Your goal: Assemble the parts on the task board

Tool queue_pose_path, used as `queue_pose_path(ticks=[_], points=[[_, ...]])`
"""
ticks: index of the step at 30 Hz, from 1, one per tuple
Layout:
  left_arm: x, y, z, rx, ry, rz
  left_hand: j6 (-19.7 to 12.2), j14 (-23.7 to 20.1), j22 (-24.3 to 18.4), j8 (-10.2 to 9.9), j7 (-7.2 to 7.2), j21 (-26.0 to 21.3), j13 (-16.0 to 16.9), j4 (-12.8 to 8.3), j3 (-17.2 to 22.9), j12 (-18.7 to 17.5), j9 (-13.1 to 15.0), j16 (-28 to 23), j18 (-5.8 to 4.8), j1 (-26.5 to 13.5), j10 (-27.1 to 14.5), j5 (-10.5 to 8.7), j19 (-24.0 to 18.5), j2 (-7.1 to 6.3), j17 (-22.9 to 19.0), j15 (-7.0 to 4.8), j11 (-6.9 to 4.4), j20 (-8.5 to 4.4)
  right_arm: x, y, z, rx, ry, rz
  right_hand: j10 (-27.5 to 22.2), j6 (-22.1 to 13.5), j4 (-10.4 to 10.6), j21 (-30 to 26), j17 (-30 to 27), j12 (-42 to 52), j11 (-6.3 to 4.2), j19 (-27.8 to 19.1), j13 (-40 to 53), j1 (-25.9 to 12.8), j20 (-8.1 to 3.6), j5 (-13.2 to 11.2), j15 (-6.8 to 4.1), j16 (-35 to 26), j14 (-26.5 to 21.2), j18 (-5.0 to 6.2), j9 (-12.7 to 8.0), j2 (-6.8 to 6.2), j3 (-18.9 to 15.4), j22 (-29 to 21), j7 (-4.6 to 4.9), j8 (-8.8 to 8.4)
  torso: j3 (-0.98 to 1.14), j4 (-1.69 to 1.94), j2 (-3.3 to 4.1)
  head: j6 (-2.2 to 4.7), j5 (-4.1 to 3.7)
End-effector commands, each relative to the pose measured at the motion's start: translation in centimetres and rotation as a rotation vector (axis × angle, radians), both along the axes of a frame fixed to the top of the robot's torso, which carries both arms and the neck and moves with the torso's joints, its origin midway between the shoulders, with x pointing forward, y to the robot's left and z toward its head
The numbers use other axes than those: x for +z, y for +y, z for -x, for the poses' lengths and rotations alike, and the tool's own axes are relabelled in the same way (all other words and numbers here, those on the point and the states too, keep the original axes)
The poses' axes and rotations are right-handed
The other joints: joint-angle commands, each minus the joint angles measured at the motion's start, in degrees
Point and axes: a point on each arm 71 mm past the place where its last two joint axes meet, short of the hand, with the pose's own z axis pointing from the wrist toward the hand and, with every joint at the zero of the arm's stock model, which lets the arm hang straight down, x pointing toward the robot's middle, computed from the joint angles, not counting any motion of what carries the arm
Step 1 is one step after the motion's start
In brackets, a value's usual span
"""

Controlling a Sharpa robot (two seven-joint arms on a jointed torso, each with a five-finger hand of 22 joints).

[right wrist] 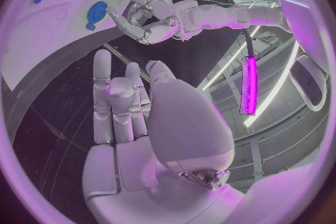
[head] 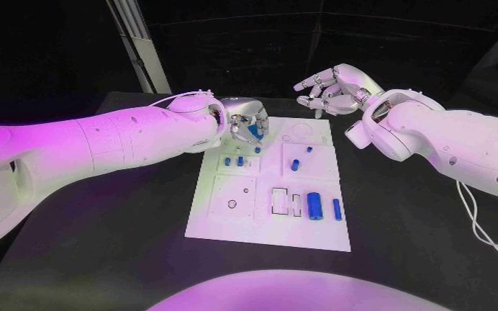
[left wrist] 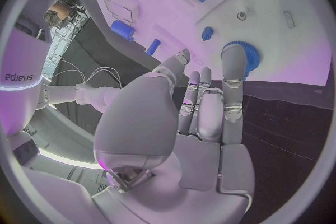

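Early stage. Task board (head: pixel 223 214) mid-table; several blue parts (head: pixel 314 205) lie loose. Left robot hand (head: pixel 246 125) fingers spread over blue gear (left wrist: pixel 249 56), far corner. Right robot hand (head: pixel 330 91) spread, empty, beyond the board.

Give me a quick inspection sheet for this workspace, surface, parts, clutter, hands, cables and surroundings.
Surface: black table, bearing the white task board.
Job's things: small blue parts on the board, among them a blue cylinder and a blue toothed gear.
Clutter: nothing seen.
Hands: left hand over the board's far corner, at the gear; grip unclear. Right hand raised, open.
Cables: white cable by the right arm.
Surroundings: dark backdrop, white post.
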Motion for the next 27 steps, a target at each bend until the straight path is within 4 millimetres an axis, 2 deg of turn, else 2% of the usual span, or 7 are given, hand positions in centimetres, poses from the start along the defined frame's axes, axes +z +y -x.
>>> queue_pose_path(ticks=[1,10,12,27], points=[[-0.6,-0.1,-0.1,-0.003,0.022,-0.094,0.6,1.2,3.4,-0.7,0.07,3.3,-0.4,0.0,-0.5,-0.4,-0.1,0.4,-1.05,-0.2,0.8,-0.22,1.2,0.66,0.1,-0.16,-0.1,-0.07,0.2,0.1,0.0,-0.002,-0.012,-0.006,-0.5,-0.4,0.0,-0.3,0.1,0.4,-0.01,-0.1,-0.1,0.5,0.27,0.3,0.06,-0.1,0.2,0.31,0.0,0.21,0.4,-0.1,0.02,0.15,0.01,-0.06,0.03,0.01,0.01],[-1.3,-0.6,-0.2,-0.008,0.062,-0.147,2.3,1.5,9.8,-1.8,-0.12,9.7,-1.3,-0.1,-0.9,-1.2,-0.2,0.5,-2.13,-0.3,2.6,-0.18,3.3,1.39,-1.0,-0.39,-0.32,-0.29,0.2,0.3,-0.1,0.0,-0.013,-0.007,-0.5,-0.4,0.0,-0.3,0.1,0.4,-0.01,-0.1,-0.1,0.5,0.27,0.3,0.06,-0.1,0.2,0.31,0.0,0.21,0.4,-0.1,0.02,0.15,0.0,0.07,-0.03,-0.13,-0.08],[-1.4,-0.6,-0.2,-0.009,0.068,-0.155,2.5,1.5,10.3,-1.9,-0.13,10.2,-1.5,-0.1,-1.0,-1.3,-0.2,0.5,-2.22,-0.4,2.9,-0.18,3.4,1.51,-1.2,-0.42,-0.35,-0.31,0.2,0.4,-0.1,0.002,-0.013,-0.008,-0.5,-0.4,0.0,-0.3,0.1,0.4,-0.01,-0.1,-0.1,0.5,0.27,0.3,0.06,-0.1,0.2,0.31,0.0,0.21,0.4,-0.1,0.02,0.15,0.01,0.04,-0.04,-0.3,-0.14],[-1.9,-1.2,-0.7,-0.011,0.087,-0.177,4.4,1.6,12.5,-2.7,-0.47,12.2,-2.2,-0.5,0.1,-2.3,-0.2,0.7,-2.48,0.2,5.1,-0.06,3.6,2.84,-1.7,-0.74,-0.75,-0.56,0.2,0.7,-0.1,0.007,-0.013,-0.01,-0.5,-0.4,0.0,-0.3,0.1,0.4,0.0,-0.1,-0.1,0.6,0.26,0.3,0.06,-0.1,0.2,0.31,0.0,0.22,0.6,-0.1,0.04,0.15,0.04,0.02,-0.05,-0.33,-0.17]])
